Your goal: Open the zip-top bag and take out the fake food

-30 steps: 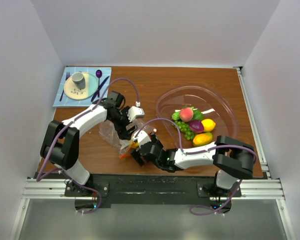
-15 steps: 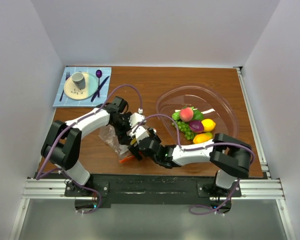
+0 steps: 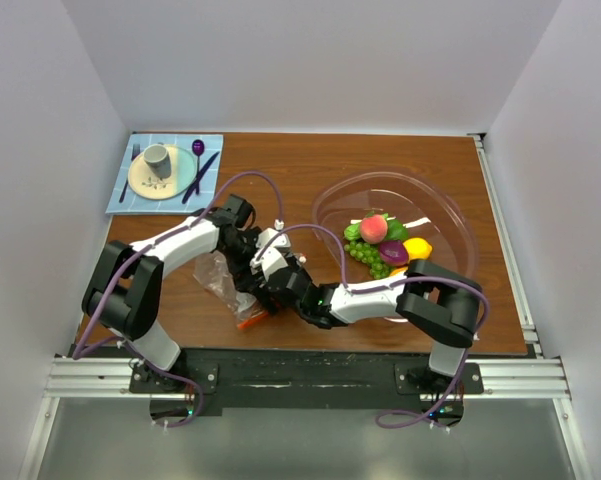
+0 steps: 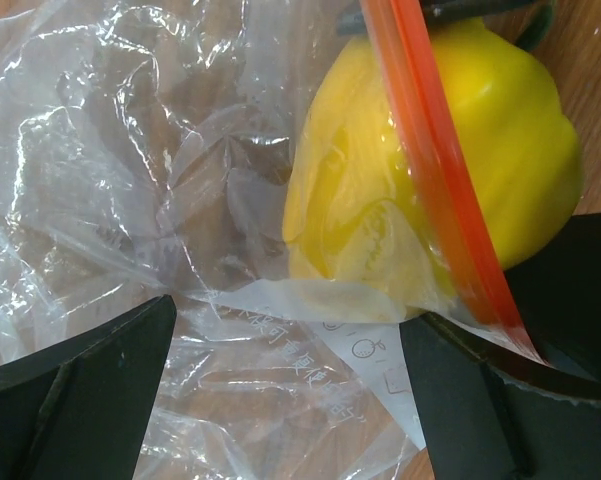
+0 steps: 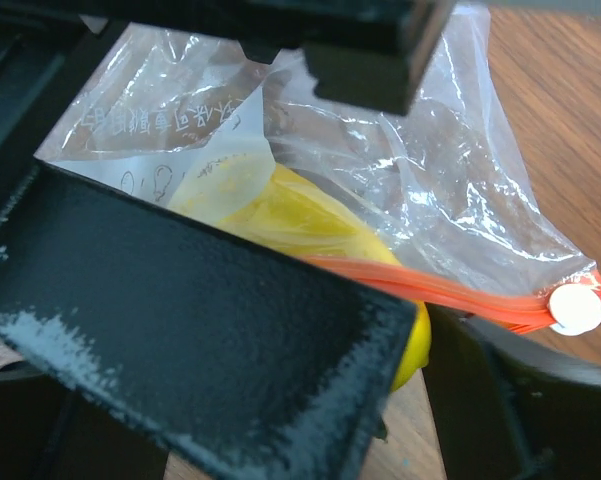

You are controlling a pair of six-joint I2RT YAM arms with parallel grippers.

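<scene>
Right gripper (image 5: 420, 390), jaws apart, straddles the yellow fake food (image 5: 280, 215) inside the zip-top bag (image 5: 430, 170).

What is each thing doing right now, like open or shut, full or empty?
zip-top bag: open, lying crumpled.
yellow fake food: halfway out of the bag's mouth.
left gripper: open, over the bag.
right gripper: open, one finger each side of the yellow fake food.
bowl: upright, holding the other fake food.
cup: upright on its plate.
</scene>
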